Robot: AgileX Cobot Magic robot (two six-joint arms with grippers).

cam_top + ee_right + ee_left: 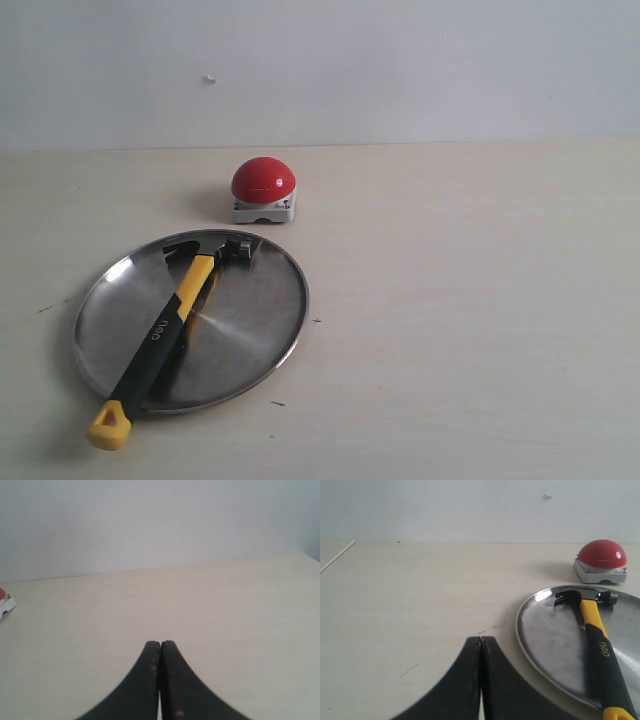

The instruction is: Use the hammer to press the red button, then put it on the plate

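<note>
The hammer (170, 325) lies across the silver plate (255, 330), its dark head near the far rim and its yellow looped end hanging over the near rim onto the table. Behind the plate the red button (264, 180) sits on its grey-white base. In the left wrist view the hammer (600, 650), plate (545, 640) and red button (602, 554) show off to one side of my left gripper (481, 639), which is shut and holds nothing. My right gripper (160, 643) is shut and empty over bare table; a sliver of the button's base (5, 605) shows at the frame edge. Neither gripper appears in the exterior view.
The pale wooden table (470, 300) runs back to a plain white wall (400, 60). A few small dark specks (317, 321) dot the table near the plate.
</note>
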